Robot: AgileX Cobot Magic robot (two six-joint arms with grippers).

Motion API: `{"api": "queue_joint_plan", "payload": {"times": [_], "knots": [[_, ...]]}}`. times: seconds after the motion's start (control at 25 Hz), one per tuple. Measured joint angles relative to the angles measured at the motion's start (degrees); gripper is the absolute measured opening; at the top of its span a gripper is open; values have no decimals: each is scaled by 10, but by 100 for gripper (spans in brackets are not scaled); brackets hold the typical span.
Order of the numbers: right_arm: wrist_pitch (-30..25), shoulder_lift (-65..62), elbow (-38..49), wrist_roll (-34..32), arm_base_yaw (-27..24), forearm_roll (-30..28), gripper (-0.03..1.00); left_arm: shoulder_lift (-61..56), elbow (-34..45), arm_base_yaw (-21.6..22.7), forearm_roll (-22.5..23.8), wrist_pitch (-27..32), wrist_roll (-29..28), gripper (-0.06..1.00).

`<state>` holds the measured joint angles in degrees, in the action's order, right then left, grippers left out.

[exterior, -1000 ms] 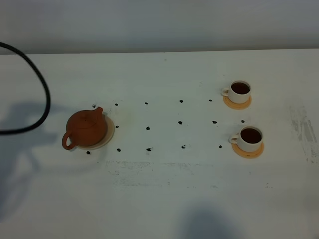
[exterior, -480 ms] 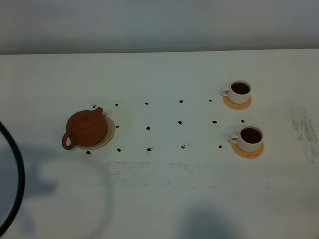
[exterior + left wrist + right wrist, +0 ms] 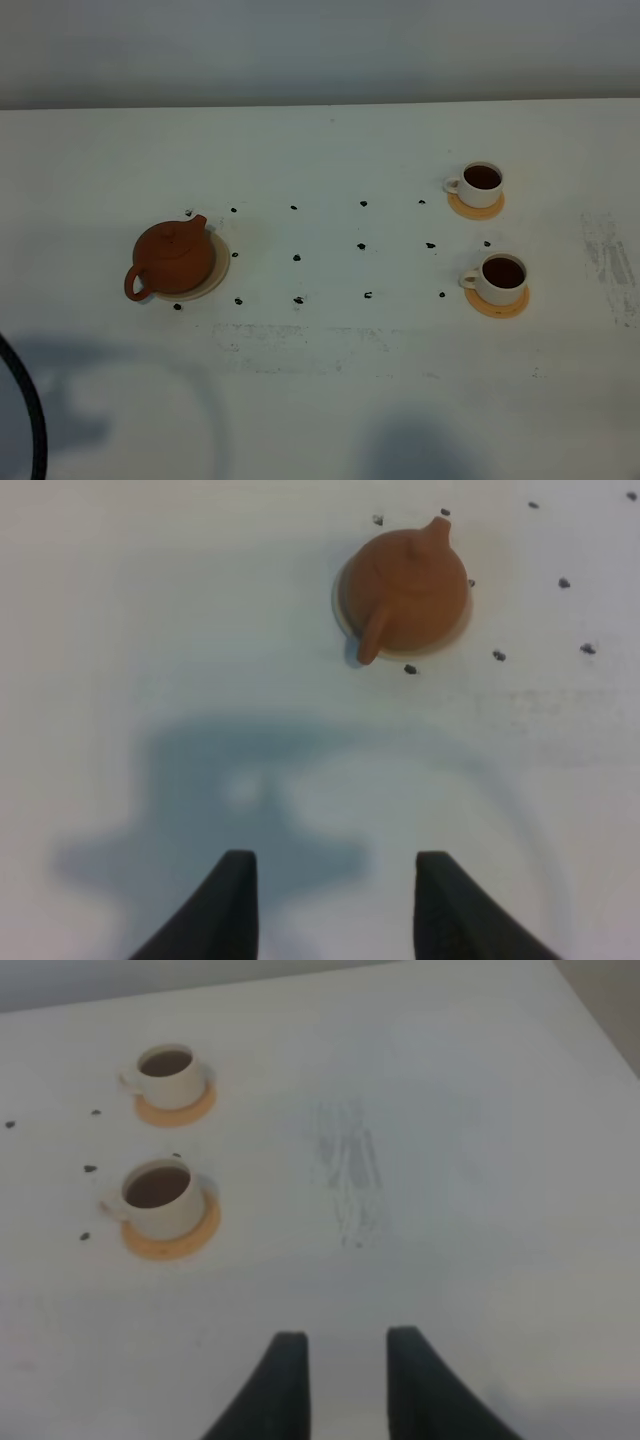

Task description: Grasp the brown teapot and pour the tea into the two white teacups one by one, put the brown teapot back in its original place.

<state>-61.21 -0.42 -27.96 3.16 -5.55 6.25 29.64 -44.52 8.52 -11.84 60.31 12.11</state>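
The brown teapot sits upright on its pale beige coaster at the table's left; it also shows in the left wrist view. Two white teacups hold dark tea on orange-tan coasters at the right: a far cup and a near cup, also in the right wrist view as the far cup and the near cup. My left gripper is open and empty, well back from the teapot. My right gripper is open and empty, away from the cups. Neither gripper shows in the exterior view.
Small black dot marks form a grid on the white table between teapot and cups. A black cable curves in at the lower left edge. A scuffed grey patch lies near the right edge.
The black cable at the left has swung down and out toward the lower left corner, and its shadow has moved with it. Teapot and cups have not moved.
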Motion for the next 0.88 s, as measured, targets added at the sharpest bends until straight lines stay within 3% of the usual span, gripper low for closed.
{"api": "queue_joint_plan", "payload": {"times": [0.32,0.72,0.88], "knots": [[0,0,0,0,0,0,22,-162,133,-30,22,-23,-36,35],[1,0,0,0,0,1,22,-258,154,-93,78,2,-100,35],[1,0,0,0,0,1,22,-273,154,-97,88,2,-107,35]]}}
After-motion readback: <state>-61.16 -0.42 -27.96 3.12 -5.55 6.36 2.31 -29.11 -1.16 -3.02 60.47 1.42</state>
